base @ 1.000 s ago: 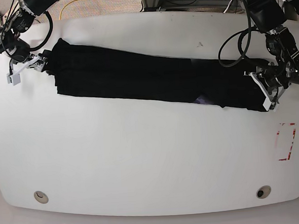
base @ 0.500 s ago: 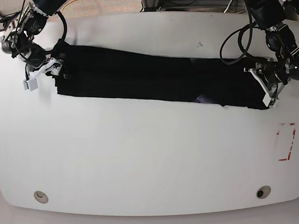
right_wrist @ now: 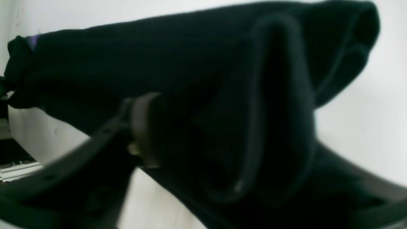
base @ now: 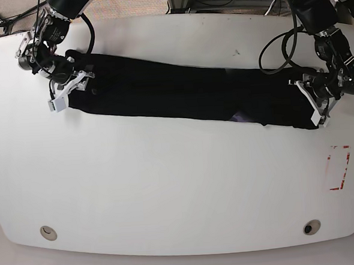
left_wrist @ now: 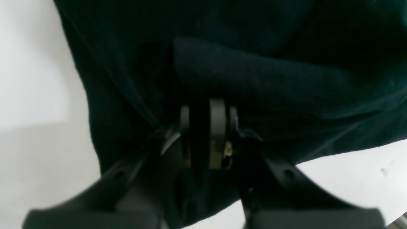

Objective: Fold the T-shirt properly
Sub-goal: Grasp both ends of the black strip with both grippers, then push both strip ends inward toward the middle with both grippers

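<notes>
- The T-shirt [base: 187, 96], folded into a long black band on the worktop [base: 168, 187], runs lengthwise from one pincer to the other;
- Left pincer [base: 313, 103] is clamped on its end; the band stretches away ahead of it;
- Right pincer [base: 72, 88] straddles the opposite end, cloth between its jaws; whether it grips, I cannot tell.

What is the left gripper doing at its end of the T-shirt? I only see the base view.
Observer: In the left wrist view, the left gripper has its jaws nearly together, with a layer of the T-shirt pinched between them.
Operator: And the right one?
Observer: Its wrist view shows a rolled fold of cloth beside one pad of the right gripper; whether it is clamped, I cannot tell.
</notes>
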Tool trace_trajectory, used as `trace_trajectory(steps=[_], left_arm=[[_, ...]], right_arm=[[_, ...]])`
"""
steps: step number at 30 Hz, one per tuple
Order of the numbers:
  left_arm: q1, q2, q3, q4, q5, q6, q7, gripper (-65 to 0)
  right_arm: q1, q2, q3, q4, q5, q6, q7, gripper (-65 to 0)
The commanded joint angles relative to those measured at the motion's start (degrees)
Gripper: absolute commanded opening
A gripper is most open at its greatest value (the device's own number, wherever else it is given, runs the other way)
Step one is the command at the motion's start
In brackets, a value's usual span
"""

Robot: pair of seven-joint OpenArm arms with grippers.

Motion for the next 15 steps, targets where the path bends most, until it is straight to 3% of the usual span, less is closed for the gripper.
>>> trace_trajectory(steps=[1,3,4,15], left_arm=[[-0.83,-0.64,1.99,0.71,0.08,-0.06,0.33,-58.3],[-0.83,-0.64,3.58,0.71,0.08,-0.06,0.33,-58.2],[-0.83,-0.64,4.28,0.71,0.08,-0.06,0.33,-58.2],[-0.75,1.74,8.15,0.98,-0.01,-0.06,0.33,-58.2]], right_arm=[[0.03,0.79,0.17,0.56,-0.58,-0.10,0.48,-52.0],[0.03,1.59,0.26,0.65,-0.58,-0.10,0.83,-63.3],[0.03,2.46,0.26,0.65,-0.58,-0.10,0.92,-65.0],[-0.32,9.67,0.08,2.32,-0.58,-0.10,1.00,-65.0]])
